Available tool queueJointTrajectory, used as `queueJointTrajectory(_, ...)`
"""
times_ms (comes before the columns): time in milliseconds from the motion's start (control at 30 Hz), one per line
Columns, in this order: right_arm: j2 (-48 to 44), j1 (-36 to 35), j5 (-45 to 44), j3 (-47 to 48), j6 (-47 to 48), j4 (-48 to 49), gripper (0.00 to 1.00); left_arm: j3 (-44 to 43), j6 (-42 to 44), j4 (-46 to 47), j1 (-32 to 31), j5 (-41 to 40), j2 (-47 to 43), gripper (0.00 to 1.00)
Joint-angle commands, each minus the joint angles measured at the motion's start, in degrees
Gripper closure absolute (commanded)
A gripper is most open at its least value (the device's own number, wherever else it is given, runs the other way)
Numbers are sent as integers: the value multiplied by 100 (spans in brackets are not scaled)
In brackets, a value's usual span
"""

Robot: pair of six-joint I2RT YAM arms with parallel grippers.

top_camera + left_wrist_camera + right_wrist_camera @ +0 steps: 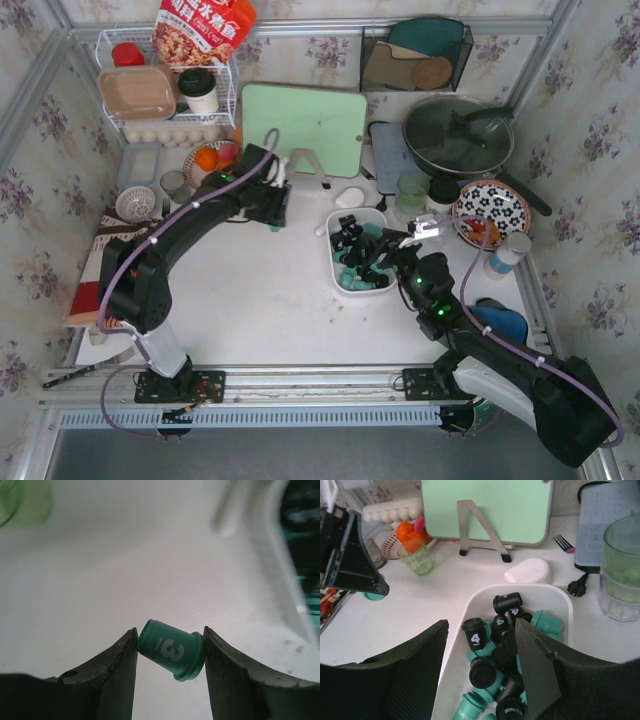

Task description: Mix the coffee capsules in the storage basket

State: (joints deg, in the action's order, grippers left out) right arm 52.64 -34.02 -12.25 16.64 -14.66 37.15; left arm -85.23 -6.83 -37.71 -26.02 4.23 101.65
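Flowered wallpaper closes around a white desk (290, 300) that is crowded along its far edge. Toward the middle right stands the storage basket (332, 250), a white bin with rounded corners. Inside it the coffee capsules (358, 265) lie in a loose heap, black ones and teal ones together, many on their sides; one black capsule carries a white 4.

The right gripper (480, 625) hangs over the basket, released, with its fingers spread wide and nothing between them.

The left gripper (170, 630) is to the left of the basket, over bare desk. It is clenched on one teal capsule (171, 650) marked 3, which is held sideways outside the basket. This capsule does not touch the desk.

Just beside the basket on the right are stacked translucent cups (622, 555), the upper one pale green. A small green glass (418, 560) stands farther left. At the back corner a wire rack (225, 100) holds a pink tray (137, 92).
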Motion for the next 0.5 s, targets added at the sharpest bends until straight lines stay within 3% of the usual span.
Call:
queueJointTrajectory(0,-204,1,-519,-174,-41,319,36,-157,0,880,-761,18,-105,62)
queueJointTrajectory(167,-573,2,-910,-384,-45,442,36,-328,295,2286,-1640,245,451,60)
queueJointTrajectory(300,-702,1,-1161,-509,-22,551,36,-730,345,2763,-2099,168,1148,57)
queueJointTrajectory(467,-695,1,-1743,-762,34,909,34,-814,66,3277,-2244,435,1518,43)
